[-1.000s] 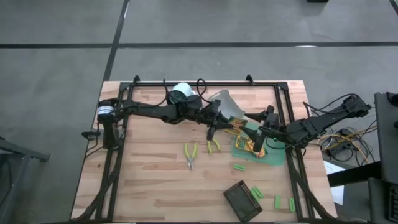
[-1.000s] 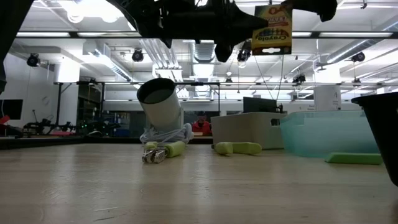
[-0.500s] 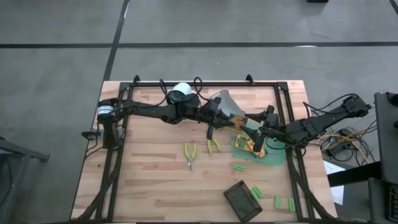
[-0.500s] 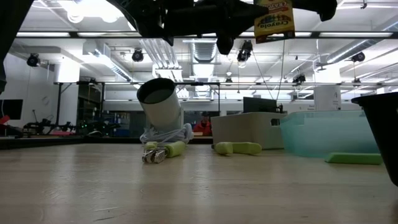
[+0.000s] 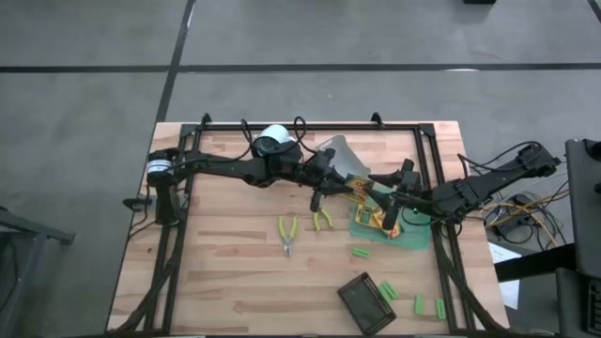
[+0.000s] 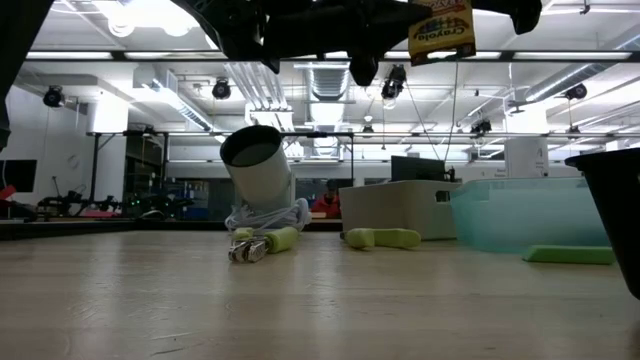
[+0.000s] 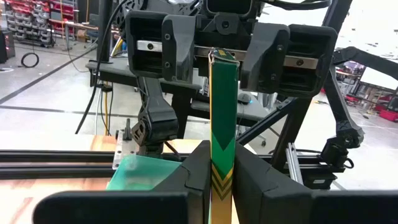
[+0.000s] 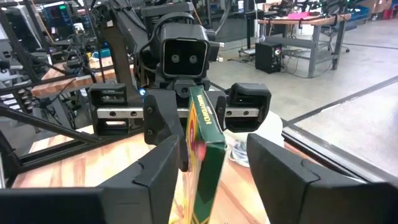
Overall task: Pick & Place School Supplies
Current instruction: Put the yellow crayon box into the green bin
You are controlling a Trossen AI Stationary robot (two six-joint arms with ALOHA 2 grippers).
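Quick update from the side of the rig: it's mid-handover rn. The left claw (image 7: 222,179) is pinched tight on the low end of a yellow pack (image 6: 445,25), holding it upright and edge-on, well up off the worktop (image 5: 225,282). That's over the right half, just about above the inner rim of the green bin (image 5: 413,237), which sits by the right edge.

What's new: the right claw (image 8: 221,169) was spread wider a sec ago and its fingers have come in a good bit. They sit either side of the pack's upper end, but there's a gap on both sides in its own wrist view, so it's open and not gripping anything yet afaict. The pack has also crept up a touch in the low view.

Imo that means the left arm passes the pack over and the right one drops it in the bin. Can't tell for sure what's in there already, though sth yellow shows through.

Tricky bit next: the right has to close fully before the left lets go, or the pack tips and falls. It's thin and held by its ends, so it could twist too.

Plenty left tbh. Two pliers (image 5: 287,232) lie mid-worktop, and the green blocks (image 5: 362,252) are scattered toward the front right corner near the dark tray (image 5: 362,299).
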